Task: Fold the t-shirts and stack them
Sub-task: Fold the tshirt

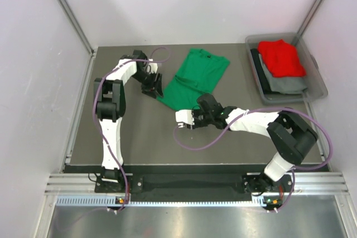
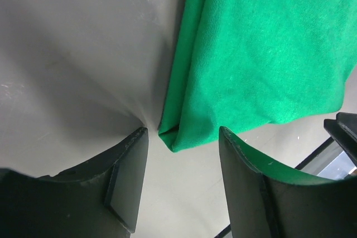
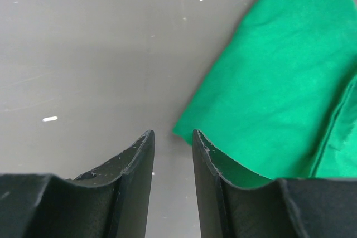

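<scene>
A bright green t-shirt (image 1: 196, 75) lies partly folded on the dark table, its lower end a doubled layer. A bright red t-shirt (image 1: 281, 57) lies in the clear bin at the back right. My left gripper (image 1: 155, 88) is at the shirt's left edge; in the left wrist view it (image 2: 183, 133) is open, and a folded corner of the green shirt (image 2: 262, 54) lies between the fingertips, ungripped. My right gripper (image 1: 183, 117) is at the shirt's near corner; in its wrist view it (image 3: 172, 132) is narrowly open and empty, with the green cloth (image 3: 279, 98) just ahead to the right.
The clear plastic bin (image 1: 315, 79) stands at the back right, with grey cloth (image 1: 285, 83) under the red shirt. White walls enclose the table on three sides. Purple cables loop beside both arms. Part of the right gripper shows in the left wrist view (image 2: 323, 154).
</scene>
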{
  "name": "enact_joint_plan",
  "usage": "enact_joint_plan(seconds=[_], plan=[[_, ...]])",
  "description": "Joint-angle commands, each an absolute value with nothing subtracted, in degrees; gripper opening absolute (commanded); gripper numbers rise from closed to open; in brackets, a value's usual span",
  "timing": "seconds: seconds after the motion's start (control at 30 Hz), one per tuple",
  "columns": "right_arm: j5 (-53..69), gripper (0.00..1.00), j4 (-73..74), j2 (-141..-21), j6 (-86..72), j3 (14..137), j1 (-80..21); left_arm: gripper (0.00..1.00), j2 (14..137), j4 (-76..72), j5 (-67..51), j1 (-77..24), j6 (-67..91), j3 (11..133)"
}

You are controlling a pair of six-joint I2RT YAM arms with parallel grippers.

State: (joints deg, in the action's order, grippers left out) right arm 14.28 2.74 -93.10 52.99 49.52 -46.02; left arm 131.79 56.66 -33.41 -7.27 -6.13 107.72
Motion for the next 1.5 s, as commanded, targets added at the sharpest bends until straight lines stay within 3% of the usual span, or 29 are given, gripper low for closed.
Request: enact_joint_plan(seconds=[0.0,0.5,0.6,0.73,0.77,0.8,1.1,1.47], plan=[[13.89,0.34,-0.70,-93.86,53.79,50.18,-46.67,0.58,131.57,58.36,-33.40,-7.21,-7.29,108.46],[10.90,0.31,2.37,-99.93,53.61,55.28,-46.84,0.54,133.50,60.82,-31.82,-8.61,-7.82,109.51],[9.93,0.23,2.20,-100.37,53.44,55.55,-46.85,0.43,134.65,61.17,-31.82,-9.67,-8.09,109.95],[8.44,0.05,2.37,-100.99,52.91,55.90,-46.85,0.25,135.26,61.00,-32.43,-10.63,-8.00,110.30],[8.18,0.03,2.46,-100.99,52.82,55.90,-46.85,0.09,135.26,60.91,-32.52,-10.81,-8.00,110.48],[8.00,0.00,2.46,-100.73,52.56,55.72,-46.76,0.00,135.00,60.82,-32.61,-10.90,-8.00,110.39],[5.10,0.00,6.85,-88.53,50.19,50.63,-46.49,0.00,119.37,56.87,-35.33,-14.06,-7.74,99.50],[4.13,0.00,20.20,-69.88,48.96,46.76,-46.23,0.00,103.19,52.12,-32.43,-26.72,-7.38,86.94]])
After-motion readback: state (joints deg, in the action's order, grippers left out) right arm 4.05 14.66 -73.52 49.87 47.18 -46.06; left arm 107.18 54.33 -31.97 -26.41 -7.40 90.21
